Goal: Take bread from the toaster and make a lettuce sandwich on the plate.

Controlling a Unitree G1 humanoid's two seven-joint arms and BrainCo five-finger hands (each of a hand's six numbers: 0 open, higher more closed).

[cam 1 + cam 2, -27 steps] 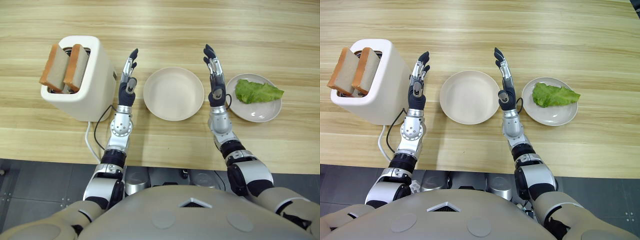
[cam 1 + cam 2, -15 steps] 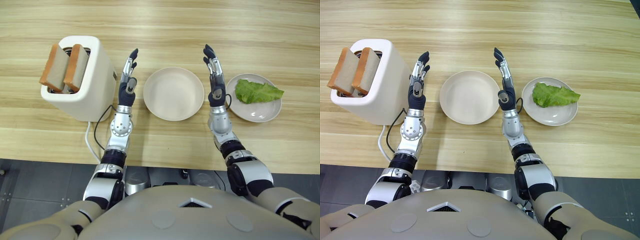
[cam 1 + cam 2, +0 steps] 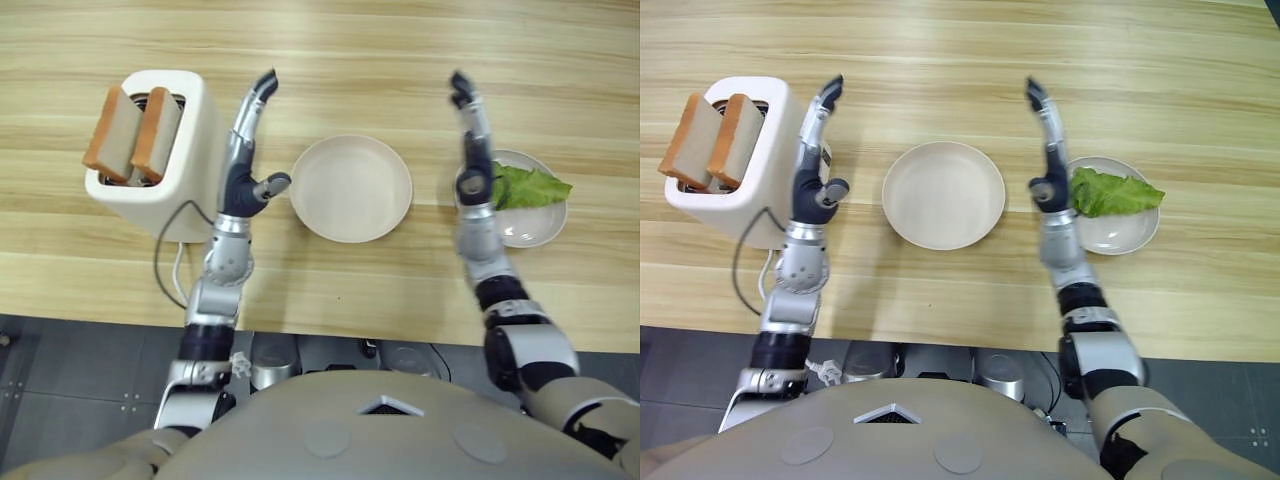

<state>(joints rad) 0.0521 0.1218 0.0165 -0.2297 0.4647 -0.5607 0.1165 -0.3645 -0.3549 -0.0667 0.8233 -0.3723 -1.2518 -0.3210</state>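
A cream toaster (image 3: 160,155) stands at the left of the wooden table with two bread slices (image 3: 133,133) sticking up from its slots. An empty cream plate (image 3: 350,187) lies in the middle. A green lettuce leaf (image 3: 530,186) rests on a small white plate (image 3: 524,224) at the right. My left hand (image 3: 248,150) is raised beside the toaster's right side, fingers stretched out, holding nothing. My right hand (image 3: 472,145) hangs over the left edge of the lettuce plate, fingers straight and empty.
The toaster's cable (image 3: 165,260) loops down over the table's front edge. Bare wood stretches across the far half of the table (image 3: 360,50).
Both hands have lifted and moved outward: the left toward the toaster, the right over to the lettuce plate's edge. The view has shifted slightly.
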